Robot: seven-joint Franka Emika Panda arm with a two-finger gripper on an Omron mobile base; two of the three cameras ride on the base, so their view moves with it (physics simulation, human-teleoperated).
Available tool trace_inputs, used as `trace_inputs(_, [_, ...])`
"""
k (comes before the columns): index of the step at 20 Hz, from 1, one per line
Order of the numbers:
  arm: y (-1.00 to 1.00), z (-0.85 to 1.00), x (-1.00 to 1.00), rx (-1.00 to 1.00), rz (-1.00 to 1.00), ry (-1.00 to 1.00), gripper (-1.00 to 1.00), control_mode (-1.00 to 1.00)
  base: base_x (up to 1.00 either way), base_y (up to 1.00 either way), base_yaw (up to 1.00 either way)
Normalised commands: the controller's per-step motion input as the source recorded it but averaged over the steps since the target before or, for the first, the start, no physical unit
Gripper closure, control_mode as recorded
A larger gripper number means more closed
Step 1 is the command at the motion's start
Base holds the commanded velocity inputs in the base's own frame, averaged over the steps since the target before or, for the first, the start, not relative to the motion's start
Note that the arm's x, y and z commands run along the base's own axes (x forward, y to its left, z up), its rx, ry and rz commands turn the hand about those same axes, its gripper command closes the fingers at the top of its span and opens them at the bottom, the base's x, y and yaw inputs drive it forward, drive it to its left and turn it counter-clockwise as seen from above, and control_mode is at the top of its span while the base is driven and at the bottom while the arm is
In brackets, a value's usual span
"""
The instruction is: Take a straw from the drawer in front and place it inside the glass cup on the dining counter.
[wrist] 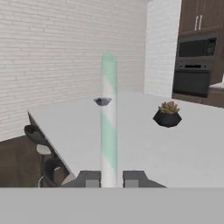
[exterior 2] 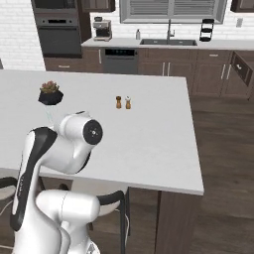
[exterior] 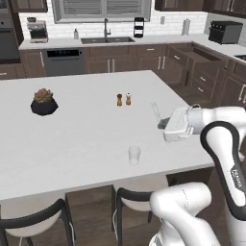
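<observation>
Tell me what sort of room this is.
A home kitchen, rendered: a sink under a window on the wall counter, a built-in oven, and a big white-topped dining counter with stools tucked under it.

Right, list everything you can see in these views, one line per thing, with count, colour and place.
thin translucent straw: one, pale whitish-green, held upright between the end effector's tips above the island.
small clear glass cup: one, colourless, near the front edge of the island.
large white-topped dining counter: one, white top, dark brown base, centre of the room.
brown salt and pepper shakers: two, side by side mid-island.
potted succulent in a black bowl: one, left part of the island.
open dark brown wooden drawer: one, in the right wall cabinets.
black-backed stools: two, at the island's near side.
end effector: one, dark tips, shut on the straw.
</observation>
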Motion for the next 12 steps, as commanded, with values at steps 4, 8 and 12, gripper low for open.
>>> trace_inputs(4, [0.23,-0.23,0.04,0.06,0.02,0.03,1.00,-1.00,0.00,0.00,0.00])
trace_inputs(8, [0.01,-0.34,0.14,0.10,0.00,0.07,1.00,-1.00,0.00,0.00,0.00])
trace_inputs(12, [0.00,-0.34,0.21,0.13,0.02,0.03,1.00,-1.00,0.00,0.00,0.00])
